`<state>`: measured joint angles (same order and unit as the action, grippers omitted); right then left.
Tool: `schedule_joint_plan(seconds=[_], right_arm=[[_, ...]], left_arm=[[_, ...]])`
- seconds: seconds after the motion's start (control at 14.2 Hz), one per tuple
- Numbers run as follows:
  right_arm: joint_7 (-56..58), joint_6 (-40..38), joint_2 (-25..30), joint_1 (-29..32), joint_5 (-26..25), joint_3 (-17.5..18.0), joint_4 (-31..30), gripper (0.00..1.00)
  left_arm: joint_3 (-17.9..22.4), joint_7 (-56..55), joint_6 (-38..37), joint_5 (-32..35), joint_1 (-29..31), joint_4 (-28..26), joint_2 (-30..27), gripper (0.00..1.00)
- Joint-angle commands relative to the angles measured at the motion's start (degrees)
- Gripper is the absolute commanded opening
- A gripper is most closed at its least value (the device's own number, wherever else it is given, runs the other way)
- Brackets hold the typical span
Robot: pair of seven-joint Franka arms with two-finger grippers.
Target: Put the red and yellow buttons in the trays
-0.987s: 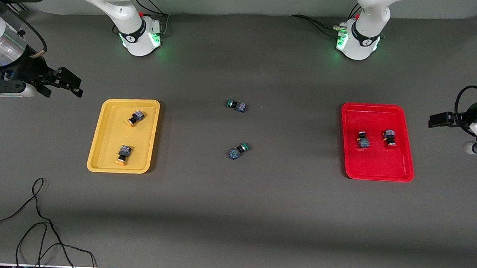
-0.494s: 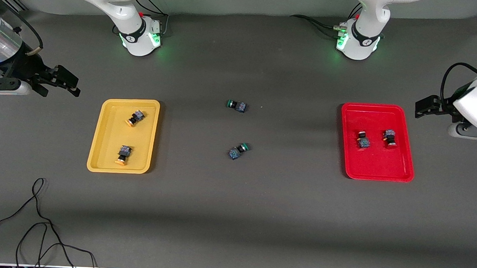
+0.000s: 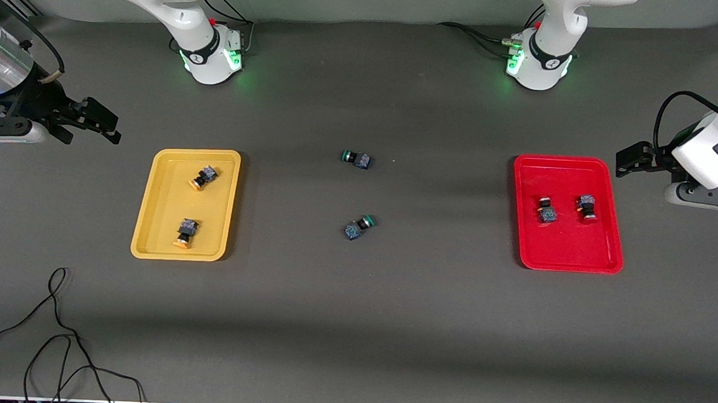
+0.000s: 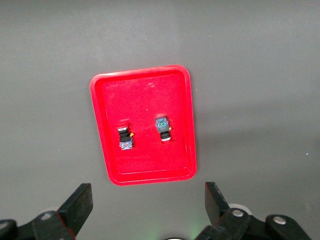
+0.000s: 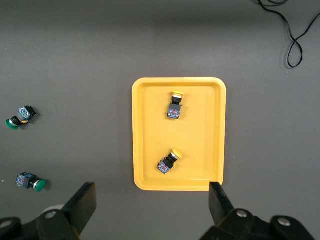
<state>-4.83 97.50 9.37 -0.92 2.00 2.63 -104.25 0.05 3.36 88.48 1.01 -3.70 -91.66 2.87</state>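
The yellow tray (image 3: 152, 217) holds two yellow-capped buttons (image 3: 203, 177) (image 3: 185, 232). The red tray (image 3: 569, 247) holds two red-capped buttons (image 3: 546, 211) (image 3: 586, 207). My right gripper (image 3: 92, 126) hangs open and empty over the bare table beside the yellow tray, at the right arm's end. Its wrist view shows the gripper (image 5: 152, 195), the yellow tray (image 5: 150, 125) and both buttons (image 5: 175, 106) (image 5: 169, 162). My left gripper (image 3: 627, 159) hangs open and empty over the table beside the red tray. Its wrist view shows the gripper (image 4: 147, 195), the red tray (image 4: 145, 90) and both buttons (image 4: 125, 137) (image 4: 163, 129).
Two green-capped switches (image 3: 356, 159) (image 3: 358, 226) lie on the dark mat midway between the trays; they also show in the right wrist view (image 5: 19, 116) (image 5: 31, 182). A black cable (image 3: 56, 333) loops on the table near the front camera at the right arm's end.
My left gripper has moved in toward the red tray's corner and a little toward the bases. My right gripper has drifted slightly. The buttons and trays have not moved.
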Motion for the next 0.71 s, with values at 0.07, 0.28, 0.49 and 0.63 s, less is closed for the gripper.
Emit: schedule_joint_plan(seconds=[0.07, 0.28, 0.49, 0.63], right_arm=[[1.6, -0.3, -0.6, 0.7, 0.7, 0.1, 0.9, 1.00], [1.6, 0.1, -0.7, 0.6, 0.1, 0.2, 1.1, 1.00], [1.6, 0.1, -0.7, 0.7, 0.0, 0.1, 1.2, 1.00], [1.7, 0.1, -0.8, 1.0, 0.2, 0.1, 1.2, 1.00]], left_arm=[[1.3, -1.2, 0.0, -0.6, -1.2, -0.4, -1.3, 1.00], [1.3, -1.3, -0.1, -0.7, -1.2, -0.2, -1.2, 1.00], [1.3, -1.3, -0.1, -1.3, -1.1, -0.2, -1.3, 1.00], [1.3, -2.2, 0.1, -1.7, -1.3, -0.2, -1.2, 1.00]])
